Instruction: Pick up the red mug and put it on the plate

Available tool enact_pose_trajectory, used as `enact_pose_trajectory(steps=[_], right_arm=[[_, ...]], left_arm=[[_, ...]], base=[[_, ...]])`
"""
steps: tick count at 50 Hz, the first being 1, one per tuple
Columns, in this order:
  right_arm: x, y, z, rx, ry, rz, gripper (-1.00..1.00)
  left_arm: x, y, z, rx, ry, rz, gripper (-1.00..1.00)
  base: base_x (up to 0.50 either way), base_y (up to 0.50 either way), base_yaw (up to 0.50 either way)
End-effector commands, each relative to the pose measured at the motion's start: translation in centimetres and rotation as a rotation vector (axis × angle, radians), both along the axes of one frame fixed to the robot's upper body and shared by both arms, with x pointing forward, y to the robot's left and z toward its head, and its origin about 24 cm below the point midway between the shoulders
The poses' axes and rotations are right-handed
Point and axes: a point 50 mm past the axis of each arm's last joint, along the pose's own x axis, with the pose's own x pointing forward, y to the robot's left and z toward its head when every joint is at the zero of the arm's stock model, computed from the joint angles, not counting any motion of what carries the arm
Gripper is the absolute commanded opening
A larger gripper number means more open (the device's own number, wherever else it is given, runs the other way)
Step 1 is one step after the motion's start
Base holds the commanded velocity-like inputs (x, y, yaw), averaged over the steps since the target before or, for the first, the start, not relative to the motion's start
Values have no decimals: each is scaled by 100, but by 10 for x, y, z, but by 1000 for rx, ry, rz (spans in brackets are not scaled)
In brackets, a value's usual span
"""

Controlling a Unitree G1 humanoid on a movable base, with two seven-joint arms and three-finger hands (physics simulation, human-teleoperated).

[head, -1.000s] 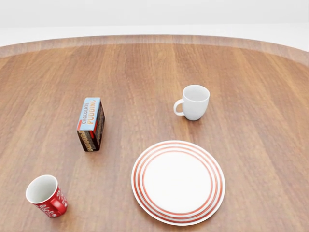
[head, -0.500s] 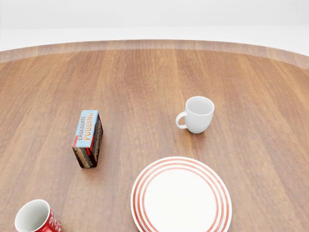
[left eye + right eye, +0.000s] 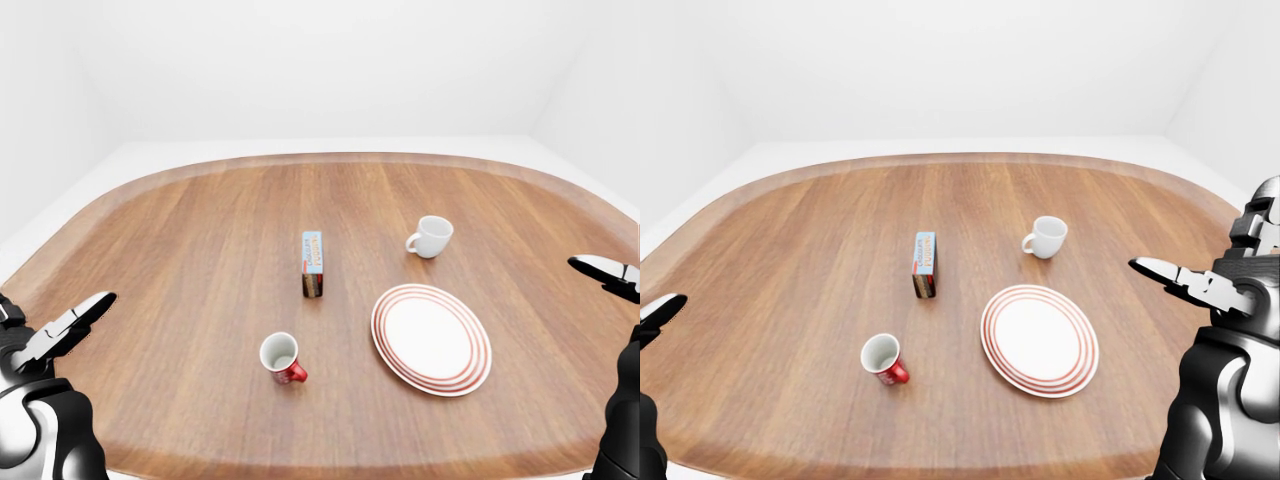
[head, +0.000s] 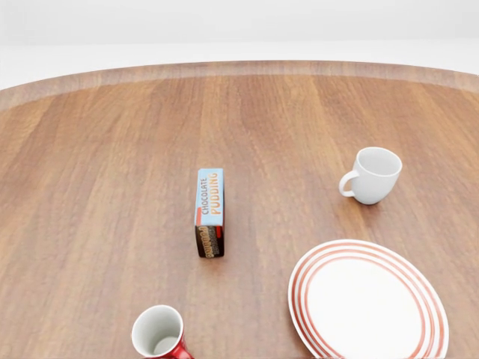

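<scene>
Where the left-eye view takes in the whole oval wooden table (image 3: 180, 260), the red mug (image 3: 281, 357) stands upright near the bottom middle, mouth open to the top, apart from everything else. The plate (image 3: 431, 338), white with red rings, lies to the right of the mug with bare wood between them. A pudding box (image 3: 312, 264) stands on its narrow side above the mug, and a white mug (image 3: 431, 236) sits above the plate, its handle to the left. The left hand (image 3: 62, 330) hangs at the lower left over the table's edge, its fingers straight and spread apart, holding nothing. Only the fingers and part of the arm of the right hand (image 3: 608, 273) show at the right edge here.

In the head view no hand appears. The red mug is cut by the bottom edge, left of centre, with the box just above it and slightly right. The plate fills the lower right corner, and the white mug stands above it near the right edge.

In the right-eye view the right hand (image 3: 1188, 281) reaches in from the right, fingers stretched out and apart, empty, well away from the plate. The left hand shows only as a finger and a bit of the wrist at the left edge.
</scene>
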Motion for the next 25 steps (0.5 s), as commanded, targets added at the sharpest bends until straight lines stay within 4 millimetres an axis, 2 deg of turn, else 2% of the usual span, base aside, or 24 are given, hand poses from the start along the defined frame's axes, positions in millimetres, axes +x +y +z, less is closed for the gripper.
enact_pose_trajectory(steps=[1,13,20,25], right_arm=[[-1,0,0,-1,-1,0,100],[1,1,-2,-2,8,6,100],[2,13,0,-32,1,52,100],[9,37,-3,-88,14,136,100]], left_arm=[[0,0,-1,0,3,0,100],[1,0,-2,0,3,-1,100],[0,1,-1,0,3,-1,100],[0,0,0,2,-1,-1,100]], base=[[0,50,0],[0,49,0],[0,3,0],[0,0,0]])
